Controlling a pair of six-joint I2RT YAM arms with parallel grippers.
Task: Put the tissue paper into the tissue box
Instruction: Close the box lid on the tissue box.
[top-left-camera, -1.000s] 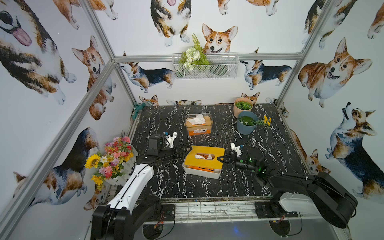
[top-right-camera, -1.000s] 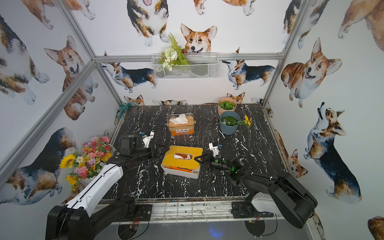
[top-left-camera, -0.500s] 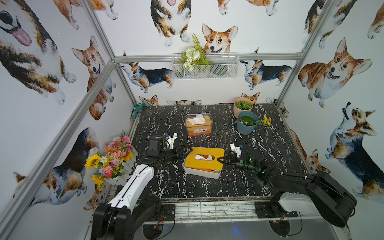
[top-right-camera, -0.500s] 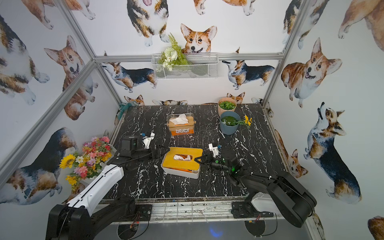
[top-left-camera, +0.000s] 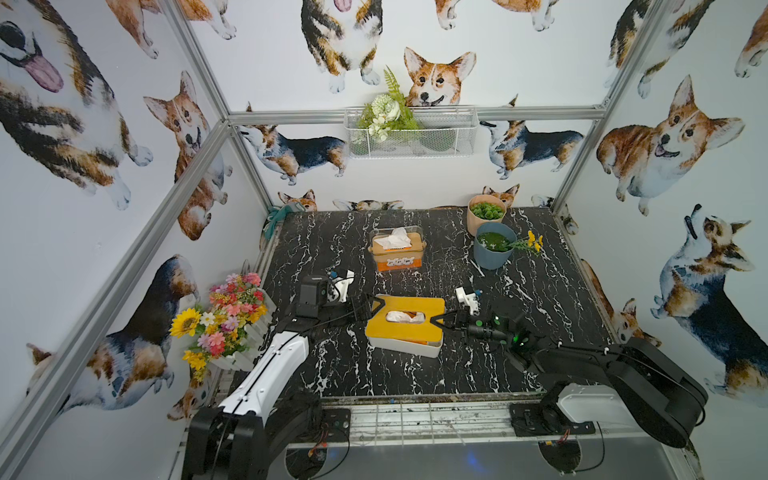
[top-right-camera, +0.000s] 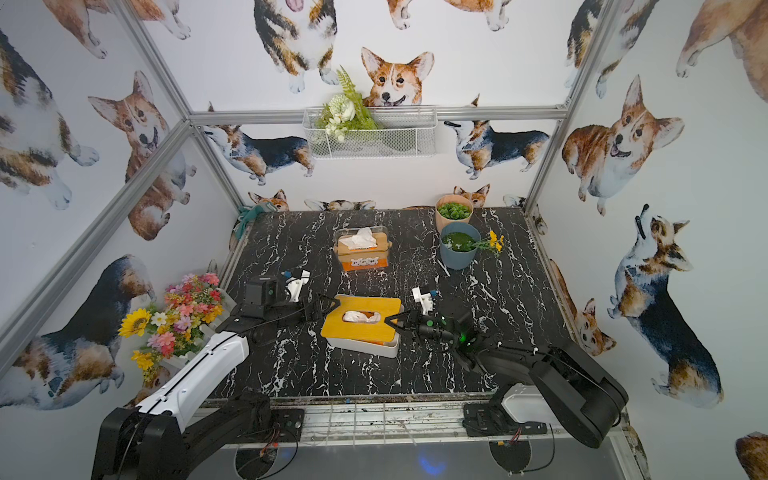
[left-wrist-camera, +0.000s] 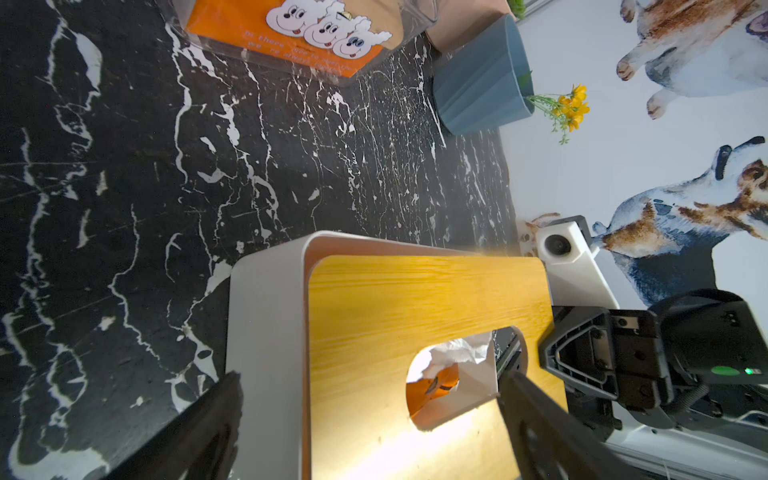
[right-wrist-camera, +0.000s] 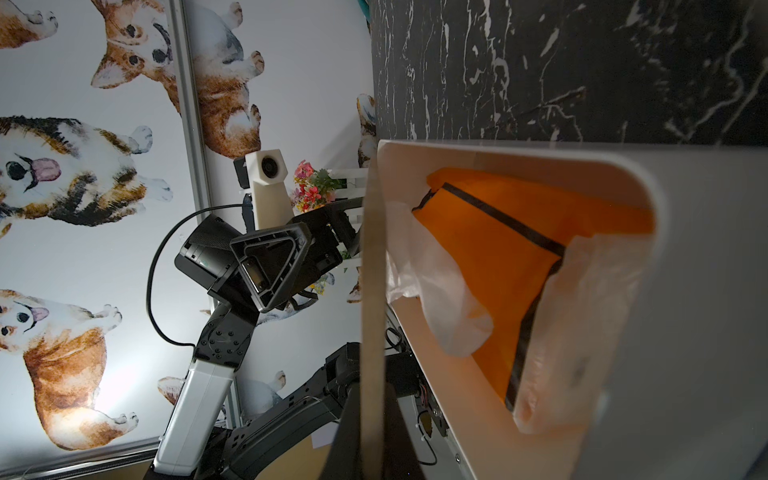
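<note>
The tissue box (top-left-camera: 401, 347) is a white tub with a yellow wooden lid (top-left-camera: 432, 305), and it stands mid-table in both top views. The tissue paper, an orange pack (right-wrist-camera: 498, 257) with white sheets (right-wrist-camera: 440, 299), lies inside and shows through the lid's slot (top-left-camera: 399, 316). My right gripper (top-left-camera: 434, 321) is shut on the lid's right edge (right-wrist-camera: 372, 291) and holds that end a little above the rim. My left gripper (top-left-camera: 370, 307) stands open at the box's left end. In the left wrist view one of its fingers (left-wrist-camera: 199, 424) is beside the white wall (left-wrist-camera: 266, 332), the other over the lid.
A clear container with an orange tissue pack (top-left-camera: 397, 249) stands behind the box. A blue pot (top-left-camera: 492, 249) and a pink pot (top-left-camera: 485, 214) are at the back right. A flower bunch (top-left-camera: 226, 316) sits at the left edge.
</note>
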